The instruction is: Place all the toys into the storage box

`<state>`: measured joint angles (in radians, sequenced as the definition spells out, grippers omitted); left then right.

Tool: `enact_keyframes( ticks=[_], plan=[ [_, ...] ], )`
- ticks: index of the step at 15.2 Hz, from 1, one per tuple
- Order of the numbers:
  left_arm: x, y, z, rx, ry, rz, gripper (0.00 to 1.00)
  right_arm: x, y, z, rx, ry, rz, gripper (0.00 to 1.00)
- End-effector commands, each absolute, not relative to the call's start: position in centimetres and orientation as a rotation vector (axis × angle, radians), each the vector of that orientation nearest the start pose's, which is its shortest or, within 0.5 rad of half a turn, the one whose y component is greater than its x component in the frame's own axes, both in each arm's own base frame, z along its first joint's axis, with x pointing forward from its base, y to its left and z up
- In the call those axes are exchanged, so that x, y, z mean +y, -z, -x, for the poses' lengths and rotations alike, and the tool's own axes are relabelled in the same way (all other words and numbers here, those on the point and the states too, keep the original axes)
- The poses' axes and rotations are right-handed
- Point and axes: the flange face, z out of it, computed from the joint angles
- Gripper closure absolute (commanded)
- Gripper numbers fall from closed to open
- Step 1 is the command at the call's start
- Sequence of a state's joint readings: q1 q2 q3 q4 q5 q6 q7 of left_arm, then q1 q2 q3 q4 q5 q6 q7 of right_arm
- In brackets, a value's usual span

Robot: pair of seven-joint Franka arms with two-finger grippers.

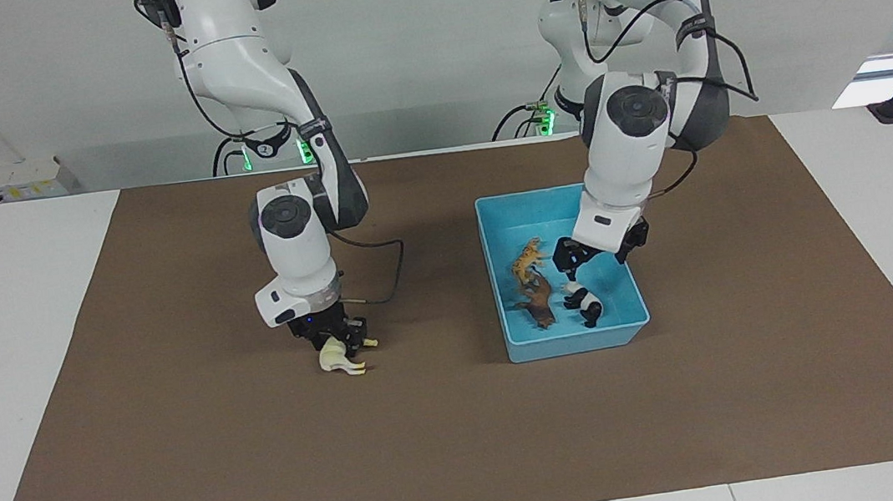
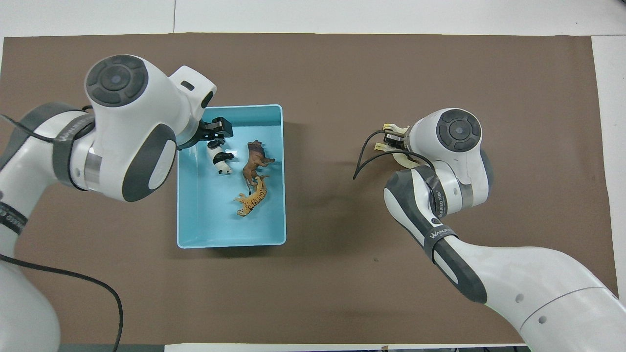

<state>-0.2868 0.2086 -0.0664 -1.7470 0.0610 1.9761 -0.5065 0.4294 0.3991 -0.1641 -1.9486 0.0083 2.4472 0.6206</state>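
Note:
The light blue storage box (image 1: 575, 343) stands on the brown mat toward the left arm's end; it also shows in the overhead view (image 2: 230, 243). In it lie the orange tiger (image 1: 527, 260) (image 2: 252, 198), the brown lion (image 1: 538, 303) (image 2: 253, 164) and the black-and-white panda (image 1: 584, 302) (image 2: 221, 161). My left gripper (image 1: 594, 255) (image 2: 215, 134) hangs open and empty just above the panda. My right gripper (image 1: 339, 340) (image 2: 393, 142) is low at the mat, closing on the cream-white horse (image 1: 338, 357) (image 2: 395, 130), whose legs stick out sideways.
The brown mat (image 1: 469, 449) covers most of the white table. A small white box (image 1: 26, 176) sits at the table's edge near the robots at the right arm's end. Black stand feet (image 1: 889, 112) are at the table's corners.

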Motion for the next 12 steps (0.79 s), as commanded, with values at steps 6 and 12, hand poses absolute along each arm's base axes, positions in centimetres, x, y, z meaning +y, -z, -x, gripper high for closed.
enact_keyframes(
  ticks=[6, 12],
  plan=[
    [-7.2, -53.3, -56.3, -0.025, -0.033, 3.079, 0.0, 24.2, -45.8, -63.8, 0.469, 0.091, 3.107, 1.0],
    [-7.1, -59.1, -55.0, -0.027, -0.057, 3.089, 0.0, 42.3, -48.3, -58.5, 0.369, 0.291, 2.758, 1.0]
  ],
)
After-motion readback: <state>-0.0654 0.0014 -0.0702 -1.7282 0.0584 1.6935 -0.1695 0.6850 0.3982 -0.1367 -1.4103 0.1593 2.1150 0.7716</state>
